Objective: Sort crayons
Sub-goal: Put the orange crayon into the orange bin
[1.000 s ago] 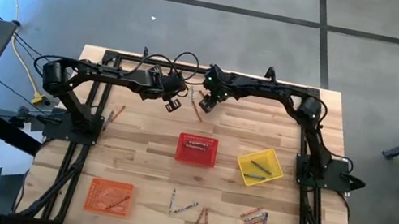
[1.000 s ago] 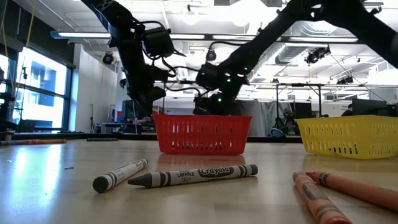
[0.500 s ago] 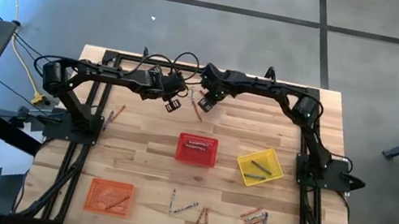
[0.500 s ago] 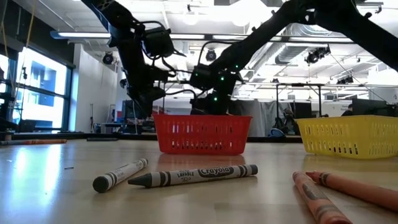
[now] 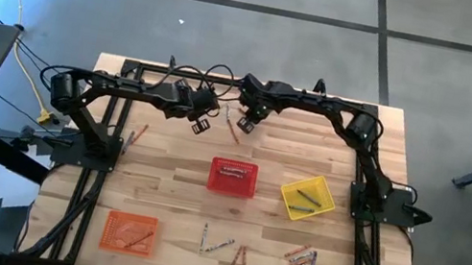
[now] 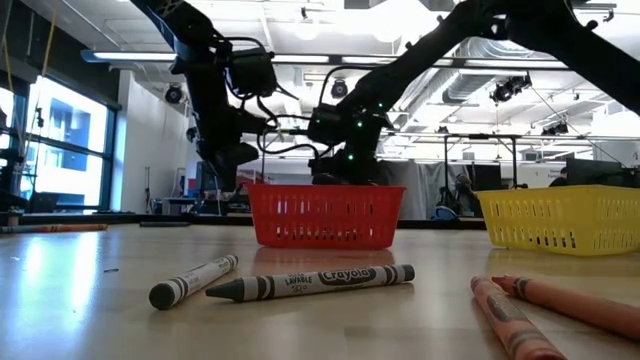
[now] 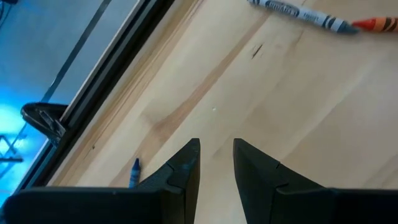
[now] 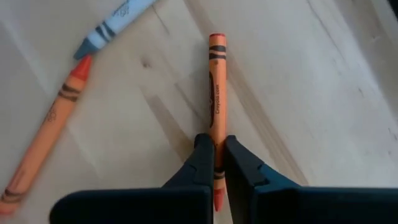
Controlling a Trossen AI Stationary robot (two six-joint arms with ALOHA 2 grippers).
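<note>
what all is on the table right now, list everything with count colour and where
red basket: one, red, table middle, crayons inside
yellow basket: one, yellow, right of the red one, crayons inside
orange basket: one, orange, near left corner, crayon inside
loose crayons: count unclear, orange, grey and bluish, scattered along the near edge
orange crayon: one, far side, pinched by the right gripper
right gripper: shut on the orange crayon
left gripper: partly open, empty, over bare wood at the far side

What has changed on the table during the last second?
The right gripper has closed on an orange crayon near the table's far edge. The left gripper stayed hovering beside it, fingers apart. The red basket, yellow basket, orange basket and loose crayons did not move.
</note>
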